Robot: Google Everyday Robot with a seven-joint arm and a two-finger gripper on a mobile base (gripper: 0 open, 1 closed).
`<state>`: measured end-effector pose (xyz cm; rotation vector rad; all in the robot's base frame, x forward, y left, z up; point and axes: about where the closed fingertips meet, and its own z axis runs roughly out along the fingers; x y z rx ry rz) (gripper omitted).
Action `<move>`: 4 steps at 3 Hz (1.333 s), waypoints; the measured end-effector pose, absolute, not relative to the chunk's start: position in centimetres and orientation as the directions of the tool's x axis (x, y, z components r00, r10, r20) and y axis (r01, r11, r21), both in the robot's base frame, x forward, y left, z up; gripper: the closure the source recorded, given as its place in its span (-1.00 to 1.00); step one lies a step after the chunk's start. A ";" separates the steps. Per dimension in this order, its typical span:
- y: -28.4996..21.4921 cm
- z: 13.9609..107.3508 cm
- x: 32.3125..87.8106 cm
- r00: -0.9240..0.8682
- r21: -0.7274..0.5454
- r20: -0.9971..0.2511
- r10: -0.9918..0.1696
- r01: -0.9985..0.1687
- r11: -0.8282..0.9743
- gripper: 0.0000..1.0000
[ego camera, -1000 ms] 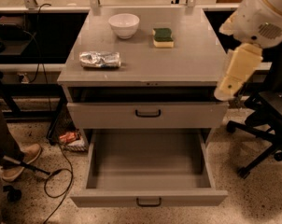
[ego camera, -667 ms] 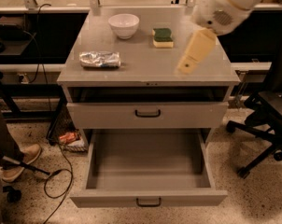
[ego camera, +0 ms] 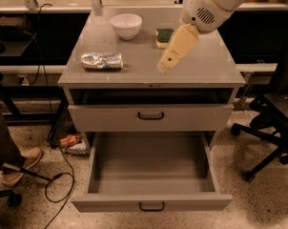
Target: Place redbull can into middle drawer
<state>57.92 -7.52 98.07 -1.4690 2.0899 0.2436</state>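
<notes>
The redbull can (ego camera: 102, 60), crumpled-looking silver, lies on its side on the left part of the grey cabinet top (ego camera: 201, 66). My gripper (ego camera: 165, 66) hangs on its cream arm over the middle of the top, to the right of the can and well apart from it, holding nothing that I can see. The middle drawer (ego camera: 151, 163) is pulled fully out below, with nothing inside, its black handle on the front panel.
A white bowl (ego camera: 126, 25) and a green-and-yellow sponge (ego camera: 164, 36) sit at the back of the top. The upper drawer front (ego camera: 151, 116) stands slightly out. An office chair (ego camera: 272, 123) stands at the right. A person's foot (ego camera: 17, 162) and cables lie on the floor at the left.
My arm has swung left from beside the cabinet's right edge to over the middle of the top, closer to the can. The can and drawers have not moved.
</notes>
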 end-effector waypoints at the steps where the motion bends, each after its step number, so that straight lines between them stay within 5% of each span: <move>1: -5.0 95.2 60.7 -0.243 -0.118 -0.600 -0.762 -0.915 0.385 -1.00; 4: 4.6 90.5 70.3 -0.091 -0.257 -0.609 -0.788 -0.917 0.304 -1.00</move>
